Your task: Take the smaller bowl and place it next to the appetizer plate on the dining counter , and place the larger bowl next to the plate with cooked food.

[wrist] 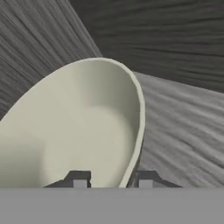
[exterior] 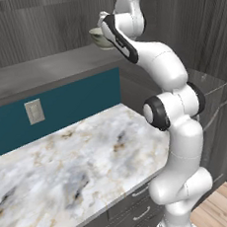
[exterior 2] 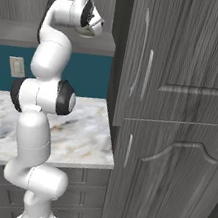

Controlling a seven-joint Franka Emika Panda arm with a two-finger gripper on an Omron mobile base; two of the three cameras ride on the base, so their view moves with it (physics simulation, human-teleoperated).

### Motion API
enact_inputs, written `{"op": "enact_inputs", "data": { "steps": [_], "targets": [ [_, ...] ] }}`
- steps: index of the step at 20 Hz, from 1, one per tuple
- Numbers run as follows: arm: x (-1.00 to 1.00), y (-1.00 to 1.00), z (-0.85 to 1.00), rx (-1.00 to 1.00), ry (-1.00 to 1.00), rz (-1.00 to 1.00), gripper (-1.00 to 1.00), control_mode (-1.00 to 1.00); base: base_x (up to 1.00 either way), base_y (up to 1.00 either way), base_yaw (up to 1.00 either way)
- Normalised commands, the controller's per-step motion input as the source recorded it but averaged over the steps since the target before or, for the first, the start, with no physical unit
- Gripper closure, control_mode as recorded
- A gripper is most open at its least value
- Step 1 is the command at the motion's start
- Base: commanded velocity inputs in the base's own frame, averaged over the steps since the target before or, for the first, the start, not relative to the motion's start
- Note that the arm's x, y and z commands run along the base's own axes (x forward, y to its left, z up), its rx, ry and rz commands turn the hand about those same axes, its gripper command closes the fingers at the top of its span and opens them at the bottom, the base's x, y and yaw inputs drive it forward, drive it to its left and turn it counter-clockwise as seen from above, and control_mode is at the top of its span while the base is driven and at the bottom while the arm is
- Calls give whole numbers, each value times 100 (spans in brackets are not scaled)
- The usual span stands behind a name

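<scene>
We've got the gripper pinching the rim of the smaller bowl, one finger inside and one outside, up on the grey shelf above the marble counter. A thin rim hold could let it swing or slip when lifted.

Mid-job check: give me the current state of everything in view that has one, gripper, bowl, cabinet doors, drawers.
gripper: closed down, one fingertip on each side of the bowl's rim.
smaller bowl: gripped by its rim, up at the grey shelf, inside pale and empty.
tall cabinet doors: shut.
drawers under the marble counter: shut.
</scene>
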Motion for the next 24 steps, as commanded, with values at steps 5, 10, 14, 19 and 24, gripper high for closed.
{"op": "enact_inputs", "data": {
  "steps": [5, 10, 14, 19, 24],
  "targets": [
    [-58, 0, -38, 0, 0, -1, 100, -100, 0, 0, 0],
    [-94, -6, -17, 0, 0, 0, 100, -100, 0, 0, 0],
    [-100, -23, 0, 1, 6, 0, 100, -100, 0, 0, 0],
    [-100, -14, -9, 0, 1, 0, 100, -100, 0, 0, 0],
    [-100, -1, -18, 5, -9, 0, 100, -100, 0, 0, 0]
  ]
}}
